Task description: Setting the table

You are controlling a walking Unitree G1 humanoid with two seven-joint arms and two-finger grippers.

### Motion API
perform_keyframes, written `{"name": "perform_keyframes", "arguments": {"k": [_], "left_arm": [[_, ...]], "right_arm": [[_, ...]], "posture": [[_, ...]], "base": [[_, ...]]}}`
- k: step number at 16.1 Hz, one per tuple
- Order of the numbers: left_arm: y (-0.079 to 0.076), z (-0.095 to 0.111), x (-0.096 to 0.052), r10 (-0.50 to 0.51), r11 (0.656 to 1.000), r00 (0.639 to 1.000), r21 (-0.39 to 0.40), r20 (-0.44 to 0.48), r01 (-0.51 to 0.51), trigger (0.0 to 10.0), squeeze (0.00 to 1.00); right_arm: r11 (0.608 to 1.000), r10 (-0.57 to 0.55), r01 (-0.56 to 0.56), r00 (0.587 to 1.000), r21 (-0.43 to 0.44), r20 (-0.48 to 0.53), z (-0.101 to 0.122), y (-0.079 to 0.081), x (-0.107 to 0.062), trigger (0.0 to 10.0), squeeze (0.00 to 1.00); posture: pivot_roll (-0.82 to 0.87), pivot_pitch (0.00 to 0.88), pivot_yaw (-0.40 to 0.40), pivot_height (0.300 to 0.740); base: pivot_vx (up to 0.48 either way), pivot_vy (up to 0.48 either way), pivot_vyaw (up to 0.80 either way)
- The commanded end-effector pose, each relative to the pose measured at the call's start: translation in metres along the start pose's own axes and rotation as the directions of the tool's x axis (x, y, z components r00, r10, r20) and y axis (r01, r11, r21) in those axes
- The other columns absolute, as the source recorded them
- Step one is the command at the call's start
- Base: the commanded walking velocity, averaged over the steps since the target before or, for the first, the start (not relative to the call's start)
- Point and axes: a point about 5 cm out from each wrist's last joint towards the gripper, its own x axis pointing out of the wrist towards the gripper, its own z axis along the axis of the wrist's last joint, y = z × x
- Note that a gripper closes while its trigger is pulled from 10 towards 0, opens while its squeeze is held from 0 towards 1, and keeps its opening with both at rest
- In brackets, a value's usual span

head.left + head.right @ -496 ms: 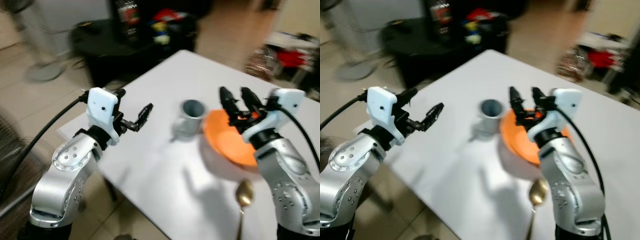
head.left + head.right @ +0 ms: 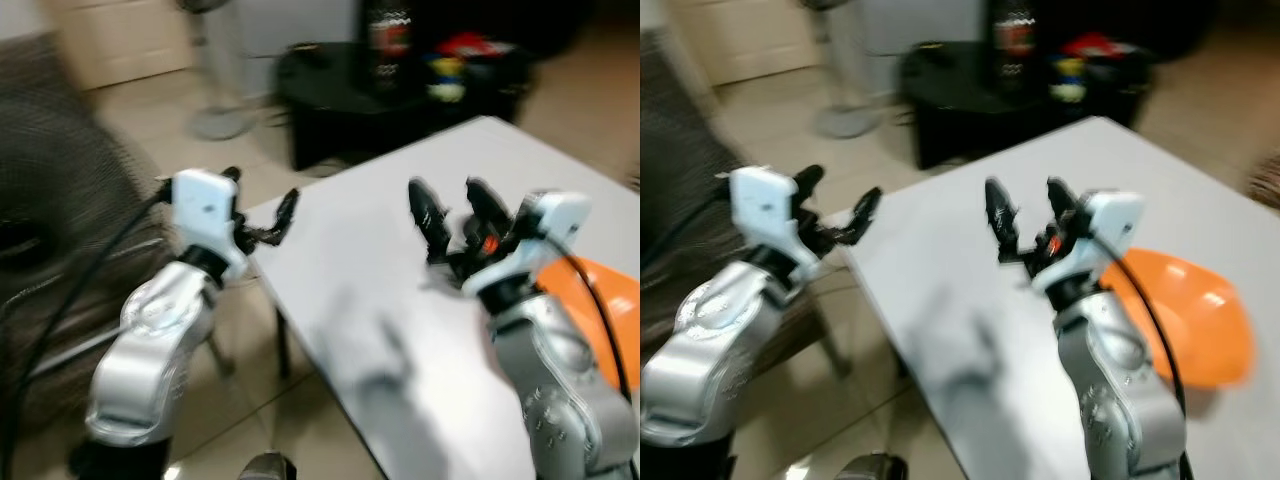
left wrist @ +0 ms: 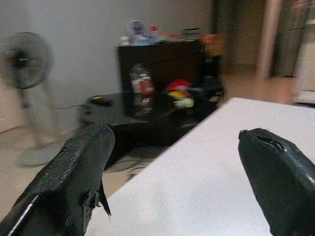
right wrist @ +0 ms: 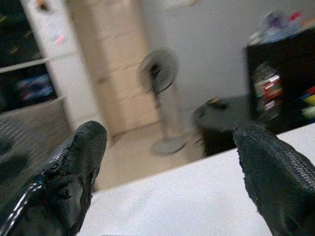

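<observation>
An orange bowl (image 2: 1188, 312) sits on the white table (image 2: 372, 268), toward its right side, partly behind my right arm. My right gripper (image 2: 446, 196) is raised over the middle of the table, just left of the bowl, open with nothing between its fingers. My left gripper (image 2: 262, 196) hovers at the table's near left corner, also open and empty. In the left wrist view the two black fingers (image 3: 81, 167) frame bare tabletop. In the right wrist view the fingers (image 4: 83, 152) stand wide apart above the table's far edge. Every view is blurred.
A low black table (image 2: 400, 95) with a bottle (image 2: 386, 38) and colourful items stands beyond the white table. A standing fan (image 2: 216, 118) is on the tiled floor at the back left. Dark furniture (image 2: 55, 210) rises at my left.
The whole view has swung to the left, so the grey cup is mostly hidden behind my right gripper and the gold spoon is out of sight. Both grippers stay open and raised much as before.
</observation>
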Motion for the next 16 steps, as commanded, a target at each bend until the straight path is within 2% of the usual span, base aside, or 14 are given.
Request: {"name": "perform_keyframes", "arguments": {"k": [1, 2, 6, 8, 11, 13, 14, 16], "left_arm": [[0.001, -0.001, 0.002, 0.027, 0.999, 1.000, 0.033, -0.003, -0.026, 10.0, 0.57], [0.005, -0.012, -0.003, 0.059, 0.995, 0.997, 0.089, -0.045, -0.054, 10.0, 0.48], [0.013, -0.011, -0.008, 0.107, 0.990, 0.993, 0.095, -0.049, -0.102, 10.0, 0.44], [0.017, -0.011, -0.011, 0.137, 0.987, 0.989, 0.090, -0.053, -0.132, 10.0, 0.38], [0.017, -0.013, -0.010, 0.144, 0.986, 0.988, 0.088, -0.055, -0.139, 10.0, 0.37], [0.012, -0.013, -0.005, 0.125, 0.988, 0.991, 0.094, -0.042, -0.120, 10.0, 0.37], [0.009, -0.014, -0.004, 0.104, 0.992, 0.993, 0.076, -0.050, -0.100, 10.0, 0.38], [0.009, -0.010, -0.001, 0.148, 0.985, 0.989, 0.089, 0.011, -0.149, 10.0, 0.42]], "right_arm": [[1.000, 0.012, -0.011, 1.000, -0.021, 0.026, 0.004, 0.002, 0.000, 10.0, 1.00], [0.998, -0.004, 0.004, 1.000, -0.062, 0.002, -0.001, 0.001, 0.001, 10.0, 1.00], [0.999, 0.017, -0.018, 1.000, -0.051, -0.020, -0.010, 0.005, 0.002, 10.0, 1.00], [1.000, 0.009, -0.009, 1.000, -0.030, -0.010, -0.012, 0.006, 0.007, 10.0, 1.00], [0.999, -0.017, 0.016, 1.000, -0.037, -0.007, -0.015, 0.005, 0.007, 10.0, 1.00], [0.993, -0.071, 0.071, 0.997, -0.093, 0.011, -0.016, 0.000, 0.003, 10.0, 1.00], [0.993, -0.083, 0.085, 0.996, -0.080, 0.027, -0.016, 0.000, 0.001, 10.0, 1.00], [0.979, -0.129, 0.130, 0.992, -0.157, 0.017, -0.017, -0.007, -0.001, 10.0, 1.00]], "posture": [[0.02, 0.000, 0.040, 0.740], [0.03, 0.000, 0.027, 0.740], [0.06, 0.000, 0.003, 0.740], [0.07, 0.000, 0.000, 0.740], [0.05, 0.000, 0.023, 0.740], [0.03, 0.000, 0.046, 0.740], [0.02, 0.000, 0.055, 0.740], [0.02, 0.000, 0.062, 0.740]], "base": [[0.000, 0.000, 0.80], [0.000, 0.000, 0.80], [0.000, 0.000, 0.80], [0.000, 0.000, 0.80], [0.000, 0.000, 0.80], [0.000, 0.000, 0.80], [0.000, 0.000, 0.80], [0.000, 0.000, 0.80]]}}
